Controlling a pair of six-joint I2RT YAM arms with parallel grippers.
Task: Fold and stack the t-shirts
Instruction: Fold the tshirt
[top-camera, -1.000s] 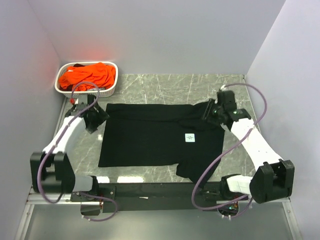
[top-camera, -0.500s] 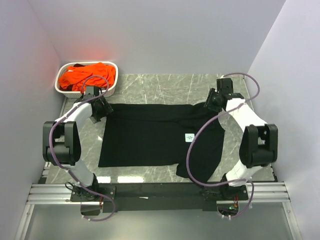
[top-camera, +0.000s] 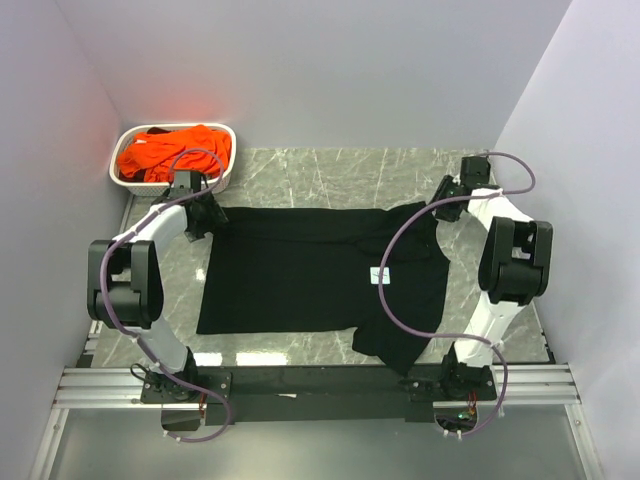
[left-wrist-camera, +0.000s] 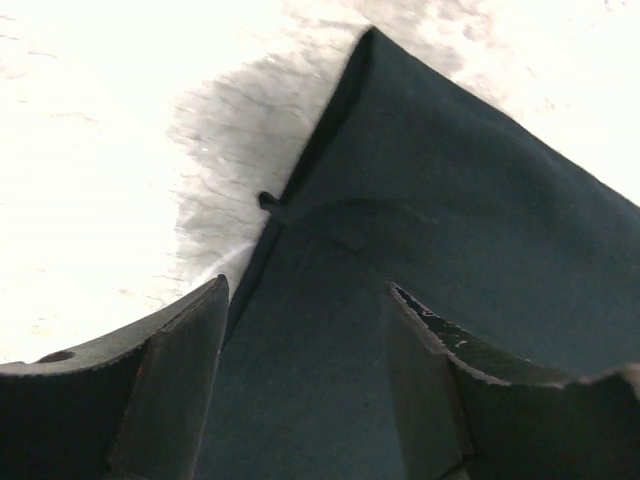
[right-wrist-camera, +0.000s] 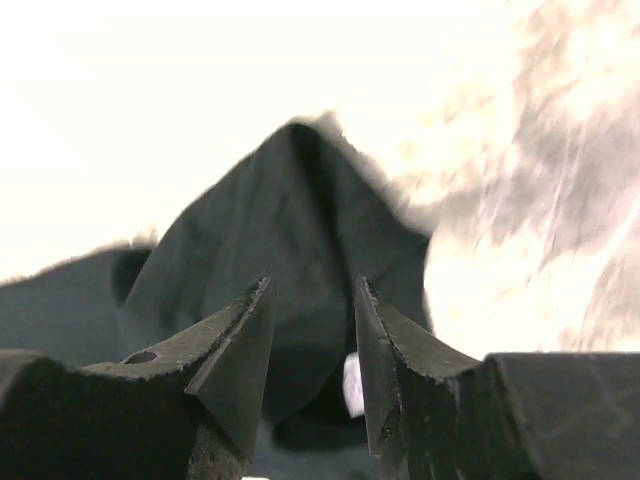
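Note:
A plain black t-shirt (top-camera: 310, 275) lies spread flat on the marble table, with a small white tag (top-camera: 379, 275) on it. Its right side is rumpled and folded over. My left gripper (top-camera: 204, 216) is at the shirt's far left corner; in the left wrist view (left-wrist-camera: 305, 295) its jaws stand wide apart over the black cloth (left-wrist-camera: 440, 200). My right gripper (top-camera: 443, 208) is at the far right corner; in the right wrist view (right-wrist-camera: 312, 290) its jaws stand apart with a peaked fold of black cloth (right-wrist-camera: 290, 210) between and beyond them. Orange t-shirts (top-camera: 172, 152) are heaped in the basket.
The white latticed basket (top-camera: 222, 180) stands at the far left corner of the table, just behind my left gripper. Grey walls close in the left, back and right. The marble table (top-camera: 330, 170) shows behind the shirt and along its sides.
Both arms have reached farther back. The left gripper has moved to the shirt's far left corner, and the right gripper has moved right and back to the far right corner. The shirt's right side has shifted slightly.

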